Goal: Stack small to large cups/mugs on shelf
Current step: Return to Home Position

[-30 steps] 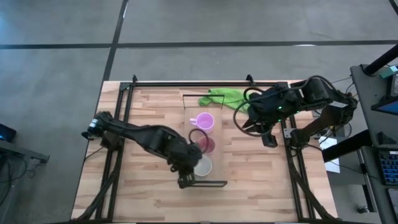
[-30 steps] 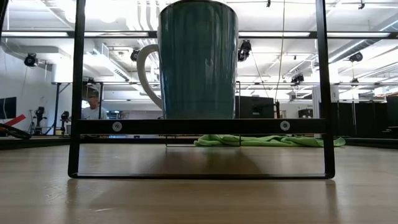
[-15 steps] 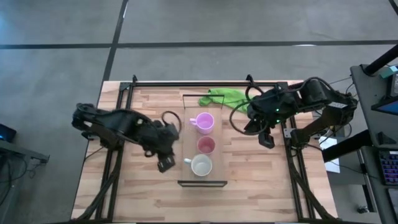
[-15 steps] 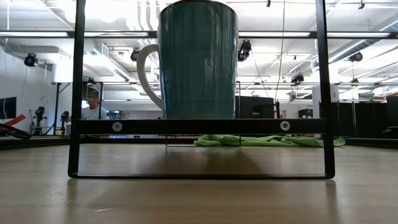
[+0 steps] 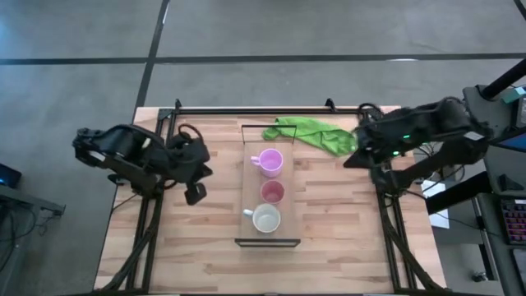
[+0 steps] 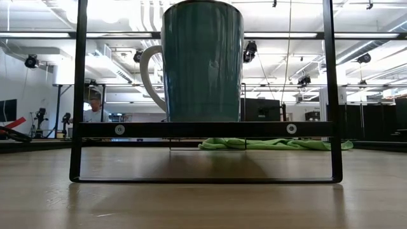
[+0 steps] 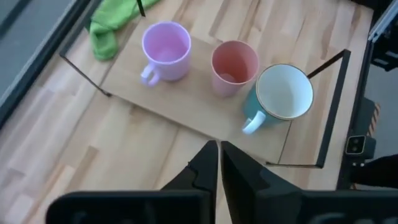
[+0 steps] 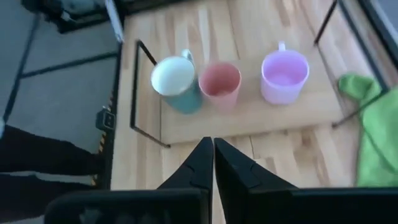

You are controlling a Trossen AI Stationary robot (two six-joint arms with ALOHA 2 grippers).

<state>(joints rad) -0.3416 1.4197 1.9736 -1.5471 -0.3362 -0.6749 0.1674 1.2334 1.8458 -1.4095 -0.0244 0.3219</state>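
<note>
Three cups stand upright in a row on the light-wood shelf (image 5: 284, 233) (image 7: 186, 107) (image 8: 249, 117). They are a lilac mug (image 5: 269, 161) (image 7: 166, 48) (image 8: 285, 75) at the far end, a salmon-pink cup (image 5: 272, 191) (image 7: 234, 64) (image 8: 219, 83) in the middle, and a mug that is white inside and teal outside (image 5: 266, 219) (image 7: 283, 94) (image 8: 175, 79) (image 6: 202, 60) at the near end. My left gripper (image 5: 196, 194) (image 7: 219, 157) is shut, left of the shelf. My right gripper (image 5: 353, 158) (image 8: 212, 153) is shut, right of the shelf.
A green cloth (image 5: 316, 134) (image 7: 112, 26) (image 8: 376, 127) (image 6: 273, 144) lies on the table by the shelf's far right end. The shelf's black frame (image 6: 79, 95) (image 7: 333, 112) stands at its ends. Bare wooden table (image 5: 337, 222) shows on both sides of the shelf.
My left gripper has moved away from the near-end mug, toward the table's left edge and farther back. My right gripper has drawn back toward the right edge. The three cups have stayed in place on the shelf.
</note>
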